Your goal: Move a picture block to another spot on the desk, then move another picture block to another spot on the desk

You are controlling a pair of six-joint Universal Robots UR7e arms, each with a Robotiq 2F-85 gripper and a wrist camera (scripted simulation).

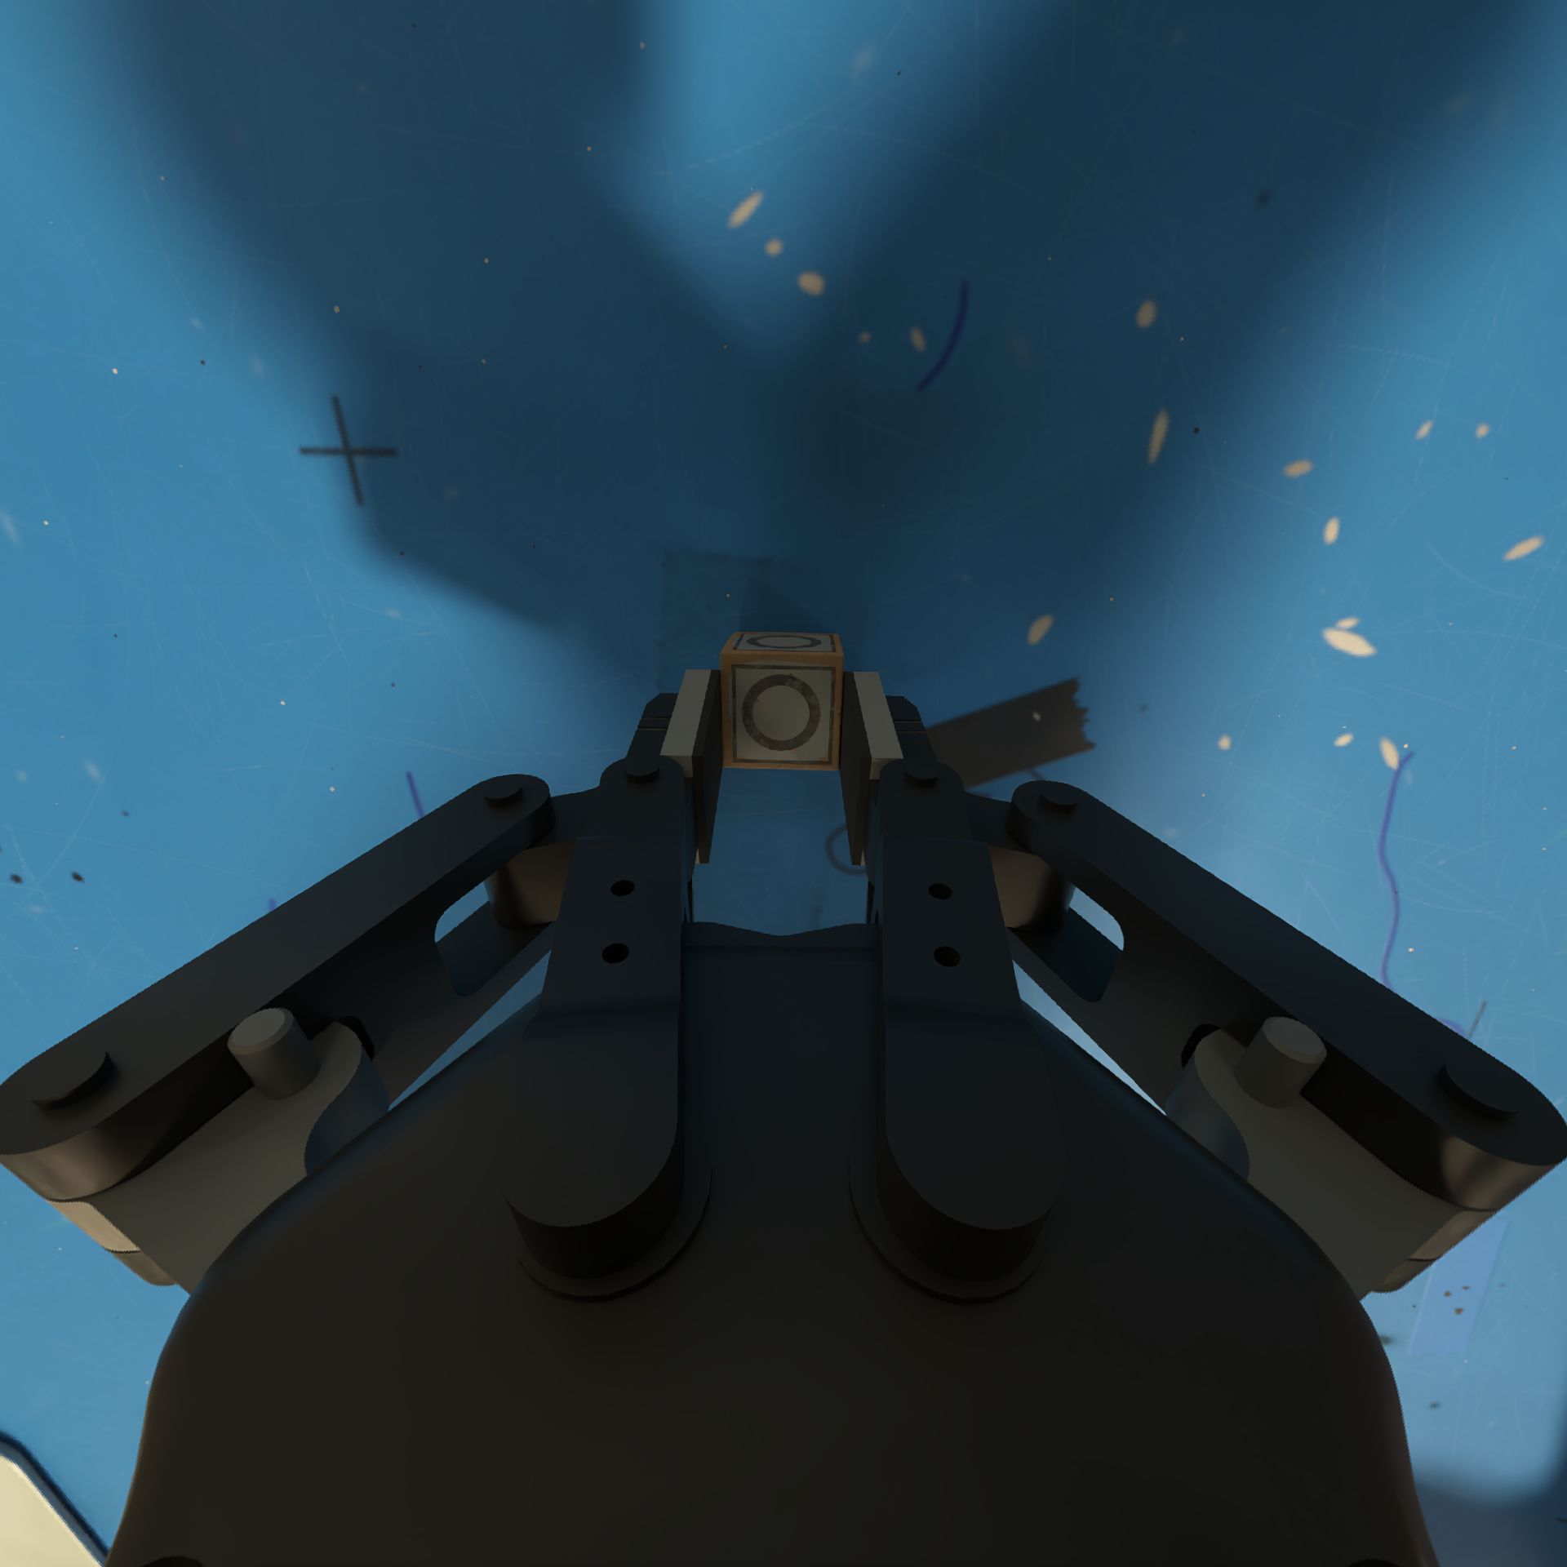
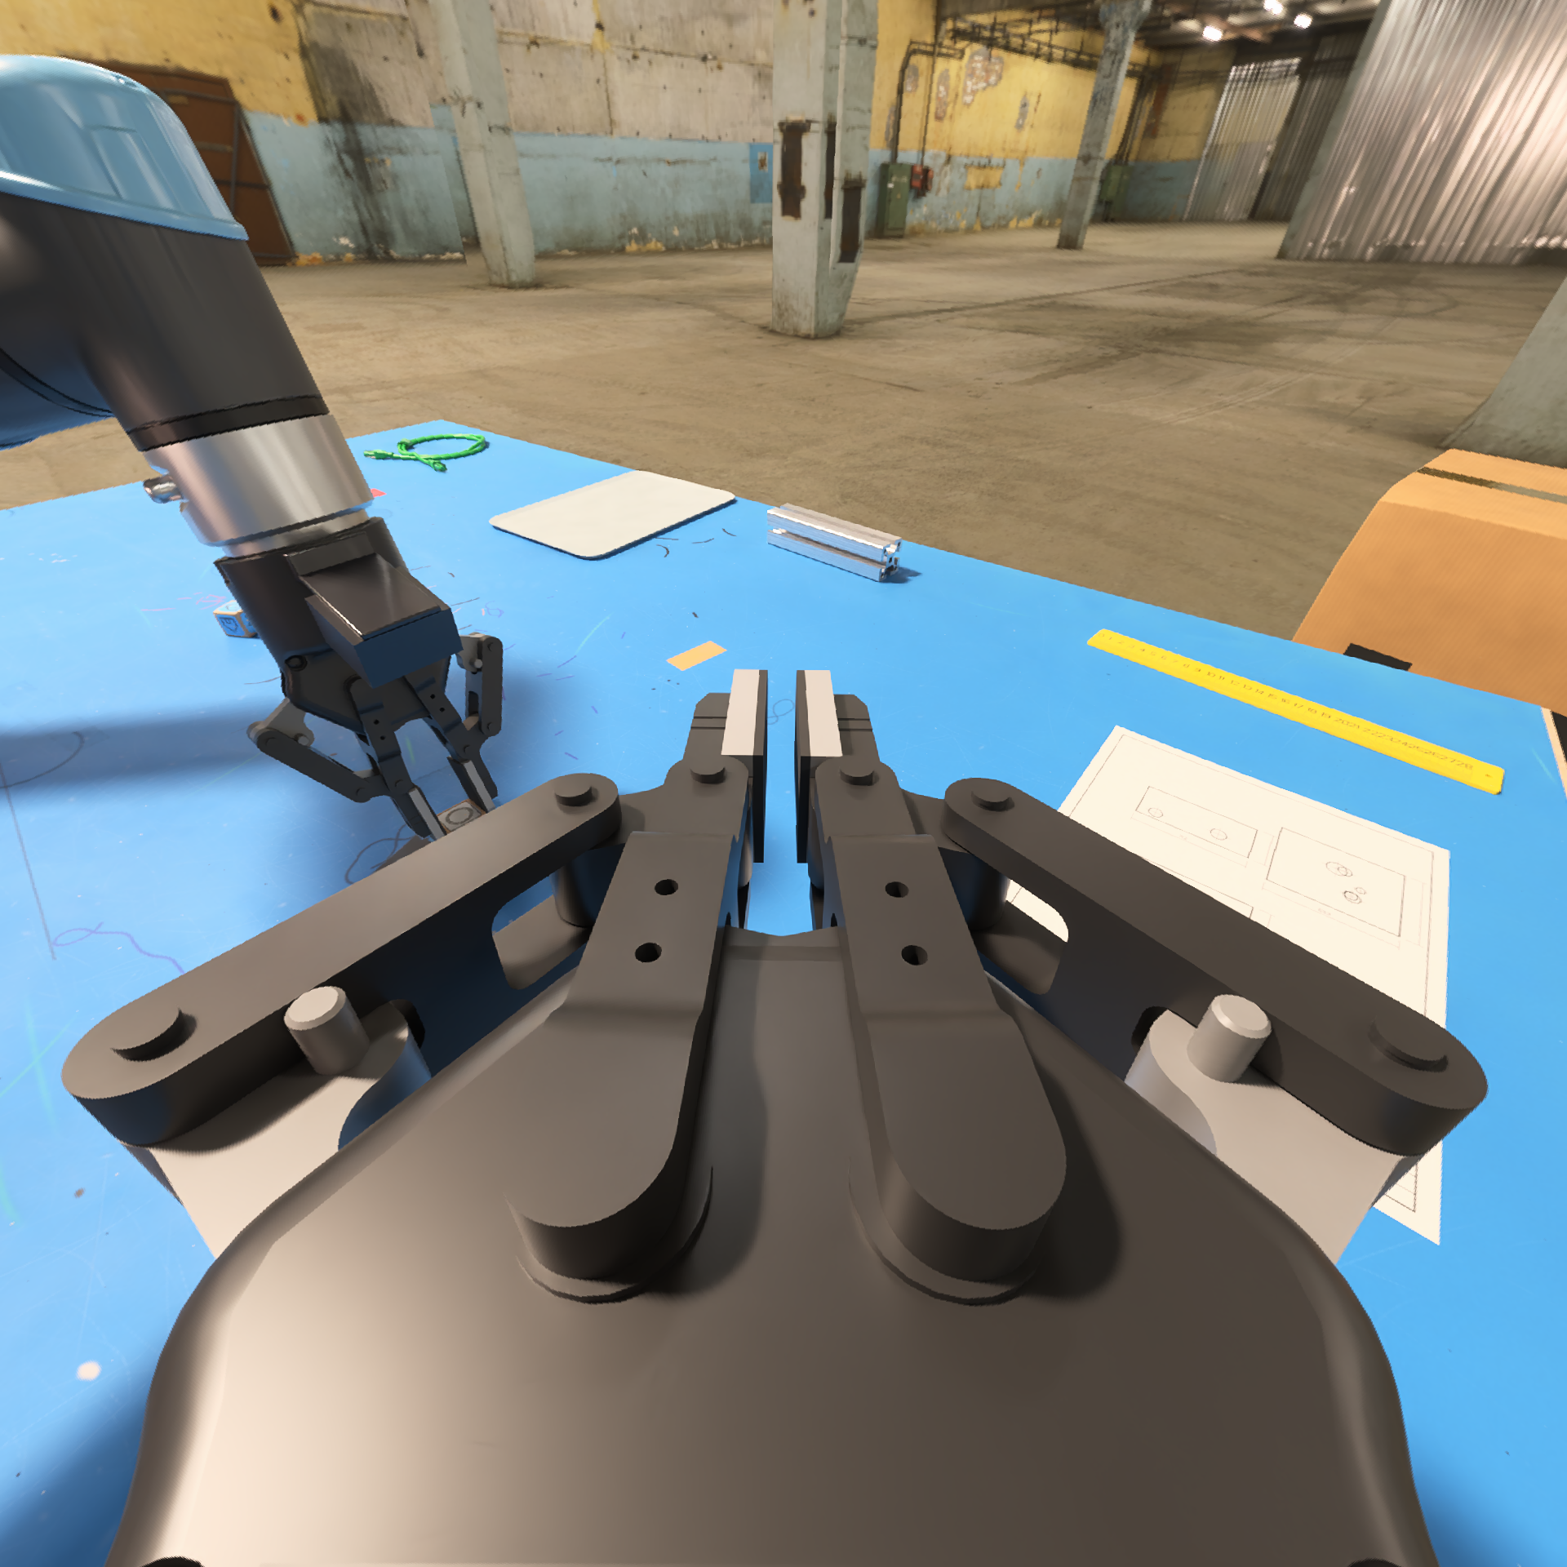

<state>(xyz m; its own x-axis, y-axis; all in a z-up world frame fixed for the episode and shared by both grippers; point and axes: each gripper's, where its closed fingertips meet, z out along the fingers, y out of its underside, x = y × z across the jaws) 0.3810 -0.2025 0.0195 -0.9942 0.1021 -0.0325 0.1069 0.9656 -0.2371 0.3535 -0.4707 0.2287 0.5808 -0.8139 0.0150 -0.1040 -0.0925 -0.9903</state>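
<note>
The left pincer (image 1: 781, 721) is clamped on a picture block (image 1: 782, 708), a small wooden cube with a dark ring printed on its pale faces, one pad against each side. Seen from the right wrist view, that pincer (image 2: 449, 818) points steeply down with the block (image 2: 458, 816) at its tips, at or just above the blue bench (image 2: 975, 644); whether the cube touches the surface cannot be told. Under it the bench is in heavy shadow, marked with a drawn cross (image 1: 348, 451), pale flecks, pen scribbles and a torn dark tape strip (image 1: 1017, 721) just right of the fingers. The ground right around the cube is otherwise bare.

The right pincer (image 2: 781, 712) carries nothing, its pads drawn close with only a thin slit between them. It hangs over open blue surface near the middle of the bench.

A second block (image 2: 233, 623), bluish, peeks out behind the left arm's wrist, mostly hidden.

Along the far edge lie a green cable loop (image 2: 432, 449), a flat white pad (image 2: 610, 513) and a short aluminium extrusion (image 2: 835, 543). A small orange tape patch (image 2: 695, 655) sits just ahead of the right pincer. Toward the right edge are a yellow ruler (image 2: 1297, 708) lying diagonally and a printed drawing sheet (image 2: 1272, 856) beside the pincer's linkage. A cardboard box (image 2: 1458, 577) stands beyond the bench's right corner. The widest free stretch lies between the two pincers and the far-edge items.
</note>
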